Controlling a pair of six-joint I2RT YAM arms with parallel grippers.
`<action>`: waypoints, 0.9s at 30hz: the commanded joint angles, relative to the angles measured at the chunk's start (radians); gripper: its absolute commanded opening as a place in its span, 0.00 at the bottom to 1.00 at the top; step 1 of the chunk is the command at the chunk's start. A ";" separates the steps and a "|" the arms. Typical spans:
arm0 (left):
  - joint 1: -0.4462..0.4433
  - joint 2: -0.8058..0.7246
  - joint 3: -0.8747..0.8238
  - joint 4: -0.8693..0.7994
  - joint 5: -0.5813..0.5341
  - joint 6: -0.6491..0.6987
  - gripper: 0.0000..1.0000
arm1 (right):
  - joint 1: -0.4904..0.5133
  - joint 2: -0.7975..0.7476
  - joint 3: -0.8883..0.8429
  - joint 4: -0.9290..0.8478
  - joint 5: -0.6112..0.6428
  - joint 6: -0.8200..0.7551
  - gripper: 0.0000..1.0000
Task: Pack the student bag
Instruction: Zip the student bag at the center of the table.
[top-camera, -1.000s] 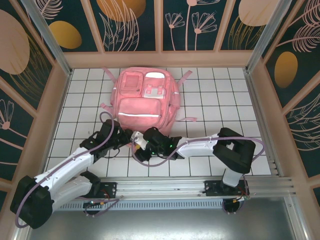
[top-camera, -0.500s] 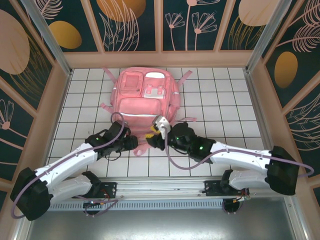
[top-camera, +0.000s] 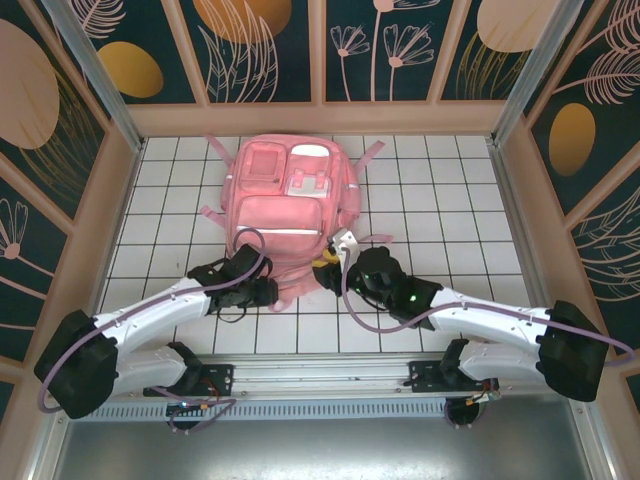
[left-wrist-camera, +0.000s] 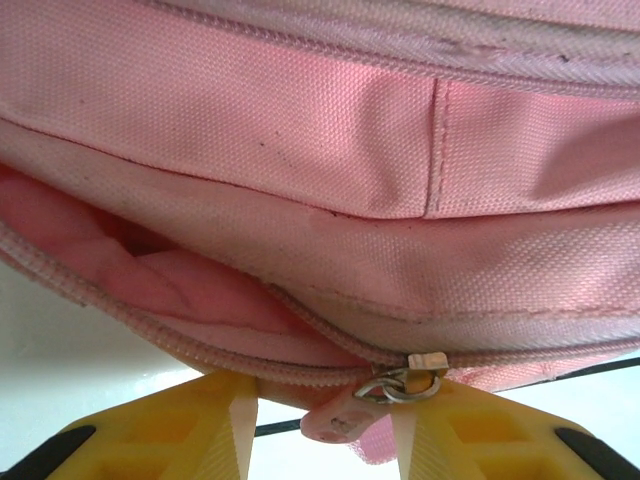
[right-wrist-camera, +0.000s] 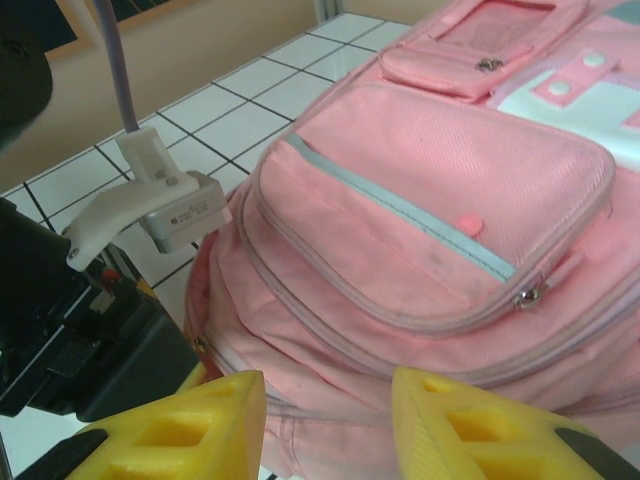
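Observation:
The student bag (top-camera: 288, 205), a big pink backpack, lies flat on the white tiled floor with its front pockets up. My left gripper (top-camera: 268, 291) sits at the bag's near edge. In the left wrist view its yellow fingers (left-wrist-camera: 215, 425) stand apart below the bag's (left-wrist-camera: 330, 150) partly unzipped seam. The metal zip slider (left-wrist-camera: 415, 375) and its pink pull tab (left-wrist-camera: 338, 420) hang between them, unclamped. My right gripper (top-camera: 332, 268) is at the bag's near right corner, open. Its fingers (right-wrist-camera: 470, 425) hover near the lower edge of the bag (right-wrist-camera: 420, 220).
Wooden walls and metal posts (top-camera: 95, 70) box in the tiled floor (top-camera: 450, 200). Pink straps (top-camera: 375, 152) trail from the bag's far corners. The left arm's black wrist and white camera mount (right-wrist-camera: 160, 205) sit close beside my right gripper.
The right arm has stretched out and its gripper has swung right to the bag's near right corner. The left gripper has come down a little at the bag's near edge. Both pairs of jaws have narrowed slightly.

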 joint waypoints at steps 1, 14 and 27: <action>-0.013 0.032 -0.009 0.045 0.014 0.018 0.40 | -0.018 -0.003 -0.024 0.038 0.017 0.032 0.38; -0.024 0.182 0.032 0.088 -0.075 0.061 0.05 | -0.063 0.109 0.009 0.071 -0.022 0.072 0.28; -0.026 0.076 0.044 0.016 -0.067 0.063 0.00 | -0.119 0.266 0.176 -0.111 -0.131 0.293 0.40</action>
